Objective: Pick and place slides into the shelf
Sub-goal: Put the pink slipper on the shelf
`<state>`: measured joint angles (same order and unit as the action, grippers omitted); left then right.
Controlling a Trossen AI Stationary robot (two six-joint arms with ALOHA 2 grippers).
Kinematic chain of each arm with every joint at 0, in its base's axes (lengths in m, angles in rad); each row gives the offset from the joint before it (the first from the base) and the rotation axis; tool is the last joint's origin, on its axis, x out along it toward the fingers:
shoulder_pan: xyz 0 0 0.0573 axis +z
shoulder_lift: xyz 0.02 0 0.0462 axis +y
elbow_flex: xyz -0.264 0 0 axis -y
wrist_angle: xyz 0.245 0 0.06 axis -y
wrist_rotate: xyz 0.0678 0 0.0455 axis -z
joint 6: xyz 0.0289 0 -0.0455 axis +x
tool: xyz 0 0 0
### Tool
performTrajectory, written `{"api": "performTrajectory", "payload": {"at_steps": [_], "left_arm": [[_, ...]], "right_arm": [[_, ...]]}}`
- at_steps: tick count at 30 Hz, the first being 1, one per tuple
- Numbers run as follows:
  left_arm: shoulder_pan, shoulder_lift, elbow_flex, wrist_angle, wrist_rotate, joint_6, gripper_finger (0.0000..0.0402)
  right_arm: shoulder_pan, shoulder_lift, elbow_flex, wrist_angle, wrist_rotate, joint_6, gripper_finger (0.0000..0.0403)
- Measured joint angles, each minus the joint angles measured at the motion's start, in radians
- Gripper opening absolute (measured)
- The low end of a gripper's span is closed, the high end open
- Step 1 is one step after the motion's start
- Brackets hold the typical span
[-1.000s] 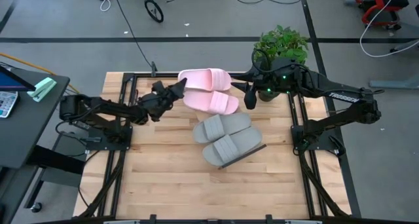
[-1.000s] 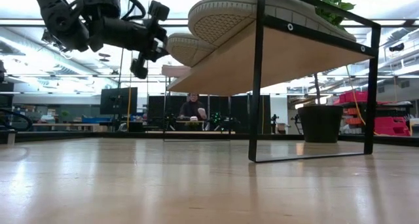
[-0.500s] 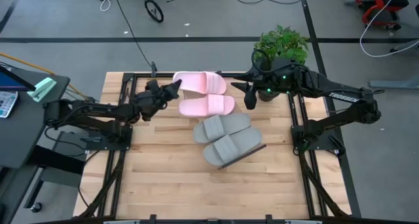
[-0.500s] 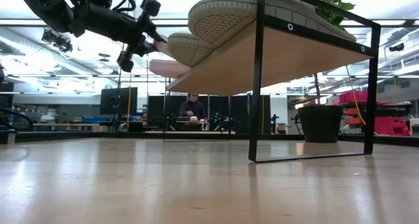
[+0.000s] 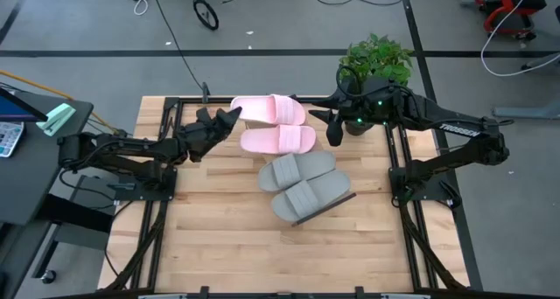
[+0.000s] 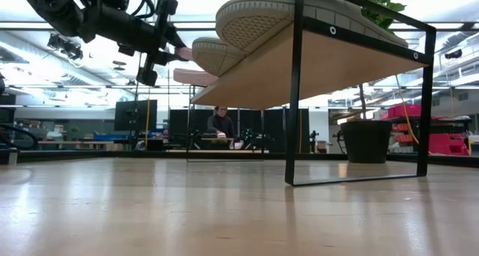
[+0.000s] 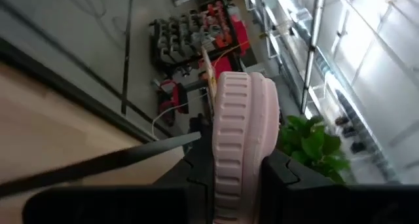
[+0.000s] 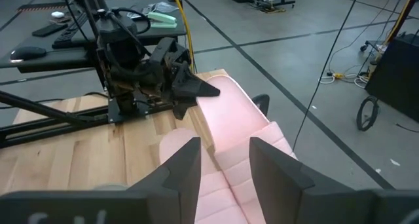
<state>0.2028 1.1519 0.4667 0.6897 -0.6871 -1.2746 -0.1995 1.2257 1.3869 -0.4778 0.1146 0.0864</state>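
The far pale pink slide (image 5: pixel 269 109) lies at the far end of the shelf (image 5: pixel 325 209), a raised light-wood board with a black frame (image 6: pixel 293 99). My left gripper (image 5: pixel 227 116) is shut on that slide's left end; the slide also shows in the low view (image 6: pixel 193 76). The second pink slide (image 5: pixel 278 141) and the two grey slides (image 5: pixel 297 169) (image 5: pixel 311 196) lie on their soles beside it on the board. My right gripper (image 5: pixel 333 129) hovers open and empty near the shelf's far right, and it shows in its own wrist view (image 8: pixel 226 164). My left gripper pinches the pink slide's sole at its end (image 7: pixel 230 160) between its two fingers (image 7: pixel 198 168), one on each face. It comes in roughly level from the table's left and lies along the slide. Whether the slide rests on the board I cannot tell.
A potted plant (image 5: pixel 374 65) stands at the table's far right corner, close behind my right arm. Bare plank tabletop (image 5: pixel 219 238) stretches left of and in front of the shelf. A person (image 6: pixel 219 126) sits in the room beyond the table.
My left gripper has drawn back a little toward the table's left edge with the far pink slide. The near pink slide has turned from slanting to lying parallel beside the far one. My right arm has kept still.
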Motion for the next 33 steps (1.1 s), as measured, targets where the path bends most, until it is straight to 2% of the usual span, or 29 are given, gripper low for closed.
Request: {"api": "performTrajectory", "payload": {"at_steps": [6, 15, 33], "left_arm": [[-0.021, 0.000, 0.000, -0.099, -0.014, -0.131, 0.0067], [-0.057, 0.000, 0.000, -0.144, 0.001, -0.225, 0.0067], [-0.050, 0.000, 0.000, -0.087, -0.077, -0.206, 0.0067]], "right_arm": [[0.000, 0.000, 0.000, 0.000, 0.000, 0.000, 0.0135], [0.000, 0.000, 0.000, 0.000, 0.001, 0.000, 0.0135], [0.000, 0.023, 0.000, 0.003, 0.001, 0.015, 0.0135]]}}
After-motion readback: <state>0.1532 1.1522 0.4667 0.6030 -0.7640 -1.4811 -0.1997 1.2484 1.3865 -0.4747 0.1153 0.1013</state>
